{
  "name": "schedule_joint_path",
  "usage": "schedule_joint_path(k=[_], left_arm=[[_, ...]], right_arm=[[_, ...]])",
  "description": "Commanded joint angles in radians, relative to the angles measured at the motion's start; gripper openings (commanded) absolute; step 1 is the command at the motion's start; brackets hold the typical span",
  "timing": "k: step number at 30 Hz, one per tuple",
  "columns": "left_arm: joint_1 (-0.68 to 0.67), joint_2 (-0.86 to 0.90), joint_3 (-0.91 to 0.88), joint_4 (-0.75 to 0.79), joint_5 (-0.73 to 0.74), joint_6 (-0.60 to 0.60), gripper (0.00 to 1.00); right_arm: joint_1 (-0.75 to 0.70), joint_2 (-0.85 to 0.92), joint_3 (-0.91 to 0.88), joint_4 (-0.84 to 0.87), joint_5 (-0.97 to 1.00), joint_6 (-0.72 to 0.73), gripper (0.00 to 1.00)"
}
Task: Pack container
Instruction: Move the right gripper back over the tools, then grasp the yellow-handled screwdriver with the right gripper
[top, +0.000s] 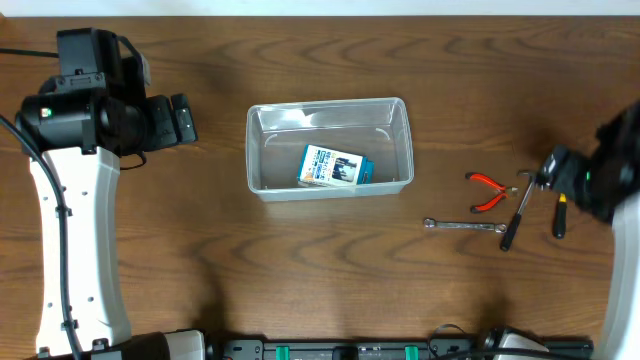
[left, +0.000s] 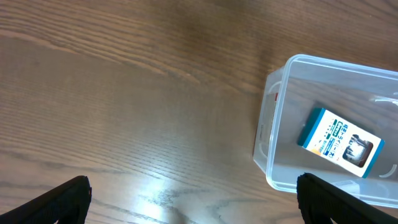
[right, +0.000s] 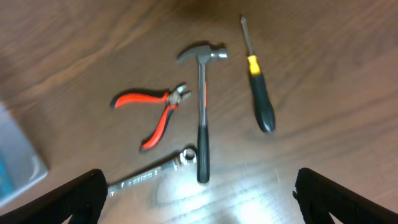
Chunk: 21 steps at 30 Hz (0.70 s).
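Container (top: 258, 150): holds blue box (top: 334, 167).
Right of container: pliers (right: 158, 115), hammer (right: 202, 124), wrench (right: 149, 177), screwdriver (right: 258, 93).
Left gripper (left: 193, 183): spread, empty.
Right gripper (right: 199, 176): spread, empty.

Dark brown wooden table (top: 330, 260), wavy grain running side to side, filling almost the whole overhead view. Along the far edge, a thin pale strip (top: 320, 5), possibly wall or floor beyond the tabletop. Along the near edge, a black rail (top: 400, 350) with small green fittings. Soft white patches of reflected light (left: 155, 190) on the wood in both wrist views, near the lower edge of each; surface smooth, slightly glossy.
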Motion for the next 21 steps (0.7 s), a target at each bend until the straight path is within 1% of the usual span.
schedule_joint_path(k=[1, 5, 7, 10, 12, 14, 19, 21], left_arm=[[0.0, 0.004, 0.0, -0.003, -0.008, -0.006, 0.98], [0.0, 0.004, 0.0, -0.003, -0.008, -0.006, 0.98], [0.0, 0.004, 0.0, -0.003, -0.008, -0.006, 0.98], [0.0, 0.004, 0.0, -0.003, -0.008, -0.006, 0.98], [0.0, 0.004, 0.0, -0.004, -0.008, -0.006, 0.98], [0.0, 0.004, 0.0, -0.004, -0.008, -0.006, 0.98], [0.0, 0.004, 0.0, -0.004, -0.008, -0.006, 0.98], [0.0, 0.004, 0.0, -0.004, -0.008, -0.005, 0.98]], right_arm=[[-0.005, -0.122, -0.104, 0.004, -0.006, -0.015, 0.99], [-0.032, -0.19, -0.185, 0.015, 0.006, 0.01, 0.99], [-0.083, -0.176, -0.2, 0.007, 0.019, 0.032, 0.99], [-0.199, -0.127, -0.199, 0.005, 0.011, 0.038, 0.99], [-0.273, -0.089, -0.199, 0.029, -0.038, -0.021, 0.99], [-0.327, -0.042, -0.199, 0.068, -0.102, -0.117, 0.99], [-0.335, 0.058, -0.199, 0.148, -0.142, -0.243, 0.99], [-0.333, 0.109, -0.198, 0.188, -0.142, -0.259, 0.99]])
